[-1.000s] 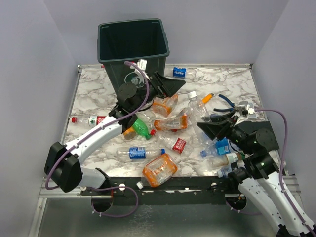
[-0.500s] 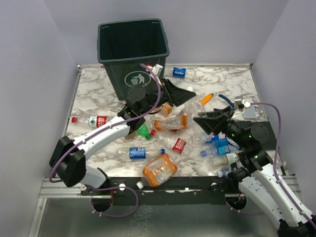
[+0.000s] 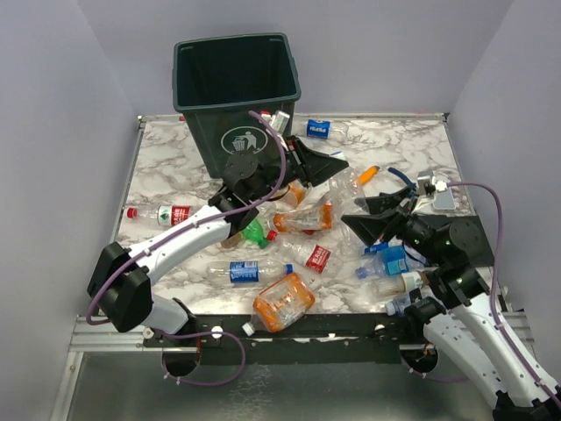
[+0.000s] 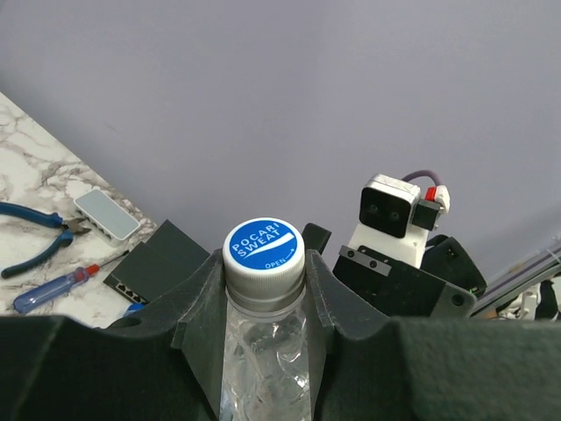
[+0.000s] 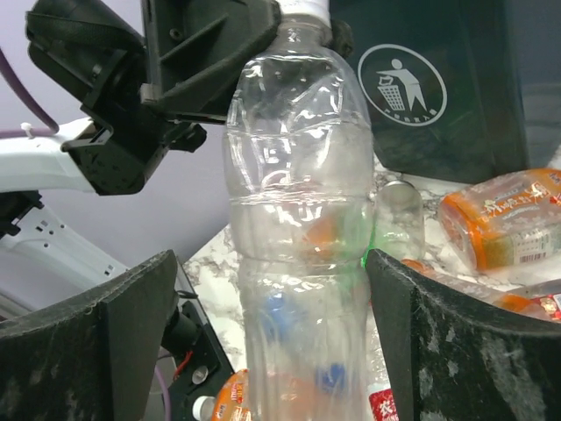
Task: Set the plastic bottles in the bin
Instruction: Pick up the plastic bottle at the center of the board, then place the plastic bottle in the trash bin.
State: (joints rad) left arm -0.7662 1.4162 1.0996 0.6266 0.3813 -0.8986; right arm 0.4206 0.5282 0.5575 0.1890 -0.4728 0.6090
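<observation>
Was closed in on three sides by plain matte lavender-grey walls, meeting at two far corners. Held between them a white marble-patterned tabletop veined in grey, edged along the near side by a black strip and a silver aluminium rail. Dropped beyond the rail to a dull grey floor surface. Lay under soft, even light, with only faint shadows.

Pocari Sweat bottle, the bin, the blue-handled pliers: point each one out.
Pocari Sweat bottle (image 4: 265, 248): left wrist view, on its blue cap.
Bin (image 5: 410, 81): right wrist view, on its white litter symbol.
Blue-handled pliers (image 4: 31, 213): left wrist view, on the upper handle.
</observation>
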